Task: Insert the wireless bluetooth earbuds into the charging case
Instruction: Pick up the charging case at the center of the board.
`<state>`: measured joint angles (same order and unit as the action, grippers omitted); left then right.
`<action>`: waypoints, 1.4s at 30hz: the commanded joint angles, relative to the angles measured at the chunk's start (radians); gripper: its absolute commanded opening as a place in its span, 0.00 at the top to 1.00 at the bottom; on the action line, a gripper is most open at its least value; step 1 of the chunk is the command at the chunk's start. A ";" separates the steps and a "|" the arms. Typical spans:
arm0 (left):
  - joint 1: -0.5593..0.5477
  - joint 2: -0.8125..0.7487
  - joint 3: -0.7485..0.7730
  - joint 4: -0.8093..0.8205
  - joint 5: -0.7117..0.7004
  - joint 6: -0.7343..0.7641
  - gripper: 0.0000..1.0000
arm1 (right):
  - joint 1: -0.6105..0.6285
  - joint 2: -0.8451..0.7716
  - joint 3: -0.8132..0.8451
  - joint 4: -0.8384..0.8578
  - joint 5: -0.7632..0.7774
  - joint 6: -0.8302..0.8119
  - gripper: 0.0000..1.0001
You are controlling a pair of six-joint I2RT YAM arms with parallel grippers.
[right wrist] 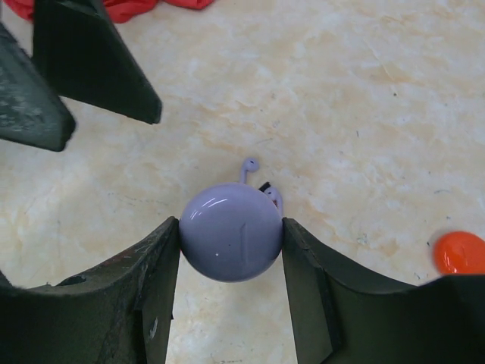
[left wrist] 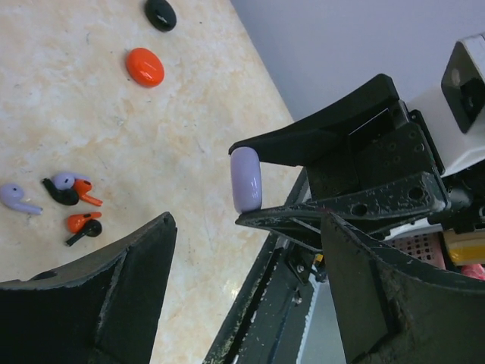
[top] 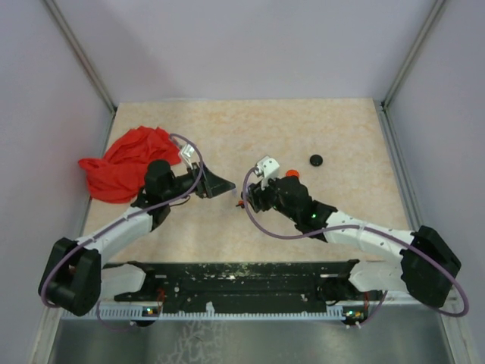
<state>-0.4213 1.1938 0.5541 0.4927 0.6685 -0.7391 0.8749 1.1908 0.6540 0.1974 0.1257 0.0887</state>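
Much open tabletop (top: pixel 303 125) rings right claw (right wrist: pixel 231 229) holding case (right wrist: pixel 227 246).

Glossy plastic case (right wrist: pixel 231 231), matt black fingers (right wrist: pixel 151 296)

Top external view: high above the near edge, looking down on the whole beige marbled desk (top: pixel 303 136). Left wrist view: close, facing the right edge. Right wrist view: close, steeply downward, facing the left edge. Both wrist views share the lilac rounded plastic case (right wrist: pixel 231 231); all three, the round glossy orange disc (left wrist: pixel 145 67).
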 commanded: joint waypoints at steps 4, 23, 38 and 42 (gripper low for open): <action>-0.017 0.028 -0.006 0.071 0.094 -0.054 0.23 | 0.045 -0.048 -0.026 0.182 -0.058 -0.094 0.54; -0.066 0.041 0.069 -0.093 0.056 0.056 0.48 | 0.131 0.047 0.024 0.199 -0.018 -0.222 0.54; -0.078 0.052 0.057 -0.143 0.046 0.082 0.53 | 0.141 0.061 0.017 0.249 0.009 -0.208 0.54; -0.078 0.054 0.054 -0.147 0.057 0.079 0.53 | 0.141 0.061 0.014 0.260 0.024 -0.205 0.54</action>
<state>-0.4938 1.2411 0.5949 0.3553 0.7044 -0.6758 1.0061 1.2549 0.6300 0.3798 0.1238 -0.1204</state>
